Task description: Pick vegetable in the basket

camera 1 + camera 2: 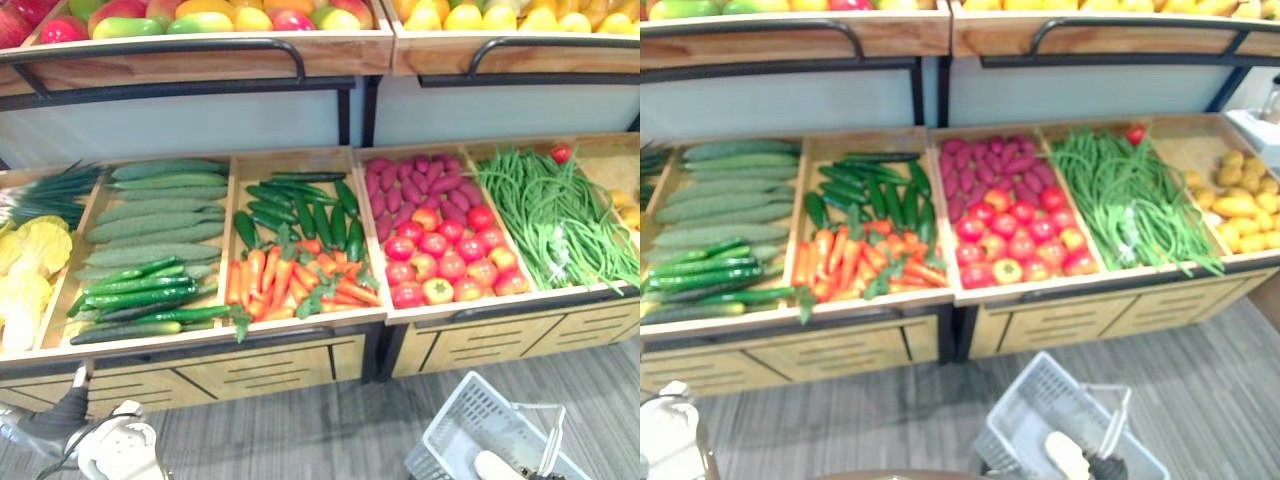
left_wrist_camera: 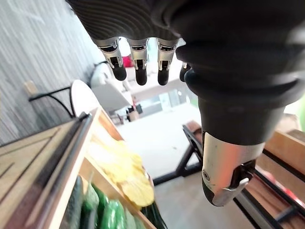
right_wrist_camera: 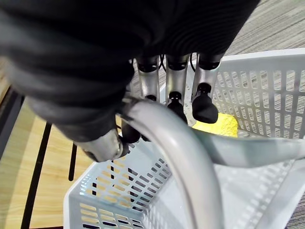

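Right hand (image 3: 175,88) first: on its wrist camera I see the fingers curled over the grey handle (image 3: 190,162) of the white basket (image 3: 267,105), thumb on the other side, so it is clamped on that handle. The basket hangs low in front of the right half of the counter (image 1: 250,372). Down in the basket lies one pale yellow vegetable (image 3: 217,126), on the bottom close to a side wall; from the head camera it reads as a cream lump, and I honestly can't say what kind it is. Left hand (image 2: 138,69) hangs by the counter's left end, fingers straight and loose, nothing in it, with yellow produce (image 2: 128,176) showing past the fingertips. Up on the counter the bins run, left to right, from long pale gourds (image 1: 160,215) and dark cucumbers (image 1: 140,295), to carrots (image 1: 290,280), then purple sweet potatoes (image 1: 415,185) behind red tomatoes (image 1: 450,260), then green beans (image 1: 560,215). One stray tomato (image 1: 561,153) sits at the far end of the bean bin, apart from the rest.
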Robot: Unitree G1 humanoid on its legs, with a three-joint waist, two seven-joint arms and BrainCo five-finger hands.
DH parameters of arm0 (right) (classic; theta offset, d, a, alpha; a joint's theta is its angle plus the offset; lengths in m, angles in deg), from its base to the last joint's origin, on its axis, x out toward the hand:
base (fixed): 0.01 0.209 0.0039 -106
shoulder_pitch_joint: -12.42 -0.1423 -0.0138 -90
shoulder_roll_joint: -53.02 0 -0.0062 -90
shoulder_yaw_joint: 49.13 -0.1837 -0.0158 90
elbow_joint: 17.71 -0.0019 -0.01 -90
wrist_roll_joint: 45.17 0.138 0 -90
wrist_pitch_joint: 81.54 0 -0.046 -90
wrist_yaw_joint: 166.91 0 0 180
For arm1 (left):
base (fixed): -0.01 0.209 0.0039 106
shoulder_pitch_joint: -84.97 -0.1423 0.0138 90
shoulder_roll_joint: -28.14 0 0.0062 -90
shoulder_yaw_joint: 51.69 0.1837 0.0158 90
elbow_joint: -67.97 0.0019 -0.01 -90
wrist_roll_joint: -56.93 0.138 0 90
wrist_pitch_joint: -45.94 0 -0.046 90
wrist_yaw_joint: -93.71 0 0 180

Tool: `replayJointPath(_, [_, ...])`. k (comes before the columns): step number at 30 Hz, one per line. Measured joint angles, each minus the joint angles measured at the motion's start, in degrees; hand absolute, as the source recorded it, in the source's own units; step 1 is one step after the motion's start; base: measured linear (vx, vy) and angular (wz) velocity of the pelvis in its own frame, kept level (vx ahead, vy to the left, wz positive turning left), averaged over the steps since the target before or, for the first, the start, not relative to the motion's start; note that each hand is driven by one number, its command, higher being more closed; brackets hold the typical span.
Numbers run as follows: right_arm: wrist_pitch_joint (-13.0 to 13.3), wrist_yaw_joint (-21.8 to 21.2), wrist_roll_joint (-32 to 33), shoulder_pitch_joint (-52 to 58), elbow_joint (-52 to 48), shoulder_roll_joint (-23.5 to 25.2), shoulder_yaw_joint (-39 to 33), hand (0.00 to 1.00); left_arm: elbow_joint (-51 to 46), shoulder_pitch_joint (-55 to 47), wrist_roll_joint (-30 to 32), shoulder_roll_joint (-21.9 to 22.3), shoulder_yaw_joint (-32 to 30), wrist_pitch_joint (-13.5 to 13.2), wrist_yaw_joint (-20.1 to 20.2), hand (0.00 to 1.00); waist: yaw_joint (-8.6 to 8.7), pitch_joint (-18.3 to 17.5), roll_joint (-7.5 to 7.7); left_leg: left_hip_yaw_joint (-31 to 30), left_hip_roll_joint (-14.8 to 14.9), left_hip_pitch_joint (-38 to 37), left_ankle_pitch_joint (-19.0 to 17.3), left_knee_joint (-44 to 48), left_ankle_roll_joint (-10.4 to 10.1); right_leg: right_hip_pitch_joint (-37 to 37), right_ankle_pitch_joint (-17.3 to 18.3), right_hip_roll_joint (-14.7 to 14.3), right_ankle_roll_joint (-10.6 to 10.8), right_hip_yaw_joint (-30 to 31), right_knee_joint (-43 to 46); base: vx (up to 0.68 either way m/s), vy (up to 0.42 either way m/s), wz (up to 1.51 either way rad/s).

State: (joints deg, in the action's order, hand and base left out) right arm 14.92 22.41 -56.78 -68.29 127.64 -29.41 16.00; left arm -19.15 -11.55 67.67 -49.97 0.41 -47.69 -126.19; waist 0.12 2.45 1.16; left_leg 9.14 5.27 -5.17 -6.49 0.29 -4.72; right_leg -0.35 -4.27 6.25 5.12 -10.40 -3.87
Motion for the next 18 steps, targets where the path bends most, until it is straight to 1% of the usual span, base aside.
replayJointPath(2, [0.1, -0.1, -1.6, 0.2, -1.1, 0.0, 0.8, 1.0, -1.4, 0.0, 1.9, 0.0, 2.0, 0.1, 0.6, 0.0, 0.09, 0.0, -0.01, 0.7, 0.1, -0.1, 0.0, 0.0, 0.0, 0.1, -0.1, -0.1, 0.0, 0.4, -0.1, -0.02, 0.001, -0.11])
replayJointPath(4, [0.0, -0.4, -2.0, -0.1, -1.4, 0.0, 1.0, 1.0, -2.4, 0.1, 2.0, -0.1, 3.5, 0.1, 1.7, 0.0, 0.11, 0.0, -0.02, 1.3, 0.1, -0.1, 0.0, 0.0, 0.0, 0.2, -0.5, -0.2, 0.0, 1.1, -0.4, -0.01, 0.0, -0.14])
replayJointPath(6, [0.0, -0.9, -2.0, -0.1, -2.1, 0.0, 2.1, 1.0, -2.4, 0.1, 3.6, -0.5, 5.5, 0.7, 3.6, 0.0, 1.01, 0.0, -0.05, 1.5, 0.1, -0.1, 0.0, 0.0, 0.0, 0.2, -0.7, -0.3, -0.1, 1.3, -0.8, -0.01, -0.006, -0.06])
replayJointPath(8, [0.0, -1.2, -2.0, -0.1, -3.0, 0.0, 3.1, 1.0, -1.9, 0.7, 3.6, -1.0, 6.2, 1.4, 4.6, 0.0, 1.3, -0.1, -0.09, 2.0, 0.1, -0.1, 0.0, 0.0, 0.0, 0.2, -1.1, -0.4, -0.1, 1.7, -1.3, -0.01, -0.006, -0.13])
replayJointPath(10, [0.0, -1.2, -2.1, -0.2, -3.2, 0.0, 3.5, 1.0, 0.1, 2.8, 3.6, -1.8, 6.7, 2.1, 5.3, 0.0, 1.31, -0.1, -0.14, 2.8, 0.2, -0.2, -0.1, 0.0, -0.1, 0.4, -1.6, -0.6, -0.2, 2.5, -1.8, -0.02, -0.01, -0.2])
replayJointPath(12, [0.0, -1.4, -2.2, -0.2, -3.7, -0.5, 4.8, 1.0, 4.5, 5.6, 3.6, -4.5, 7.6, 3.2, 5.5, 0.0, 1.46, -0.1, -0.26, 3.5, 0.3, -0.1, -0.1, 0.0, -0.2, 0.8, -2.0, -0.8, -0.3, 3.2, -2.1, -0.03, -0.013, -0.18])
replayJointPath(15, [0.0, -2.4, -2.2, -0.1, -4.5, -1.6, 5.2, 1.0, 9.1, 8.0, 3.7, -6.7, 8.0, 4.3, 6.4, 0.0, 1.58, 0.0, -0.61, 4.4, 0.3, -0.1, -0.2, 0.1, -0.2, 1.4, -2.3, -0.8, -0.3, 4.3, -2.1, -0.03, -0.009, -0.21])
replayJointPath(16, [-0.1, -2.4, -3.1, 0.1, -5.3, -2.3, 5.3, 1.0, 12.7, 9.8, 3.6, -8.3, 8.2, 5.0, 6.7, 0.0, 2.17, 0.0, -0.82, 4.7, 0.2, 0.0, -0.3, 0.3, -0.2, 1.9, -2.5, -0.9, -0.3, 4.7, -2.1, -0.03, -0.008, -0.14])
replayJointPath(18, [-0.1, -2.4, -4.0, -0.1, -5.5, -2.6, 5.6, 1.0, 14.9, 10.9, 3.6, -9.7, 8.2, 5.6, 6.8, 0.0, 2.69, 0.0, -0.87, 5.1, 0.3, 0.2, -0.3, 0.4, -0.2, 2.2, -2.6, -0.9, -0.3, 5.0, -2.1, -0.03, -0.012, -0.14])
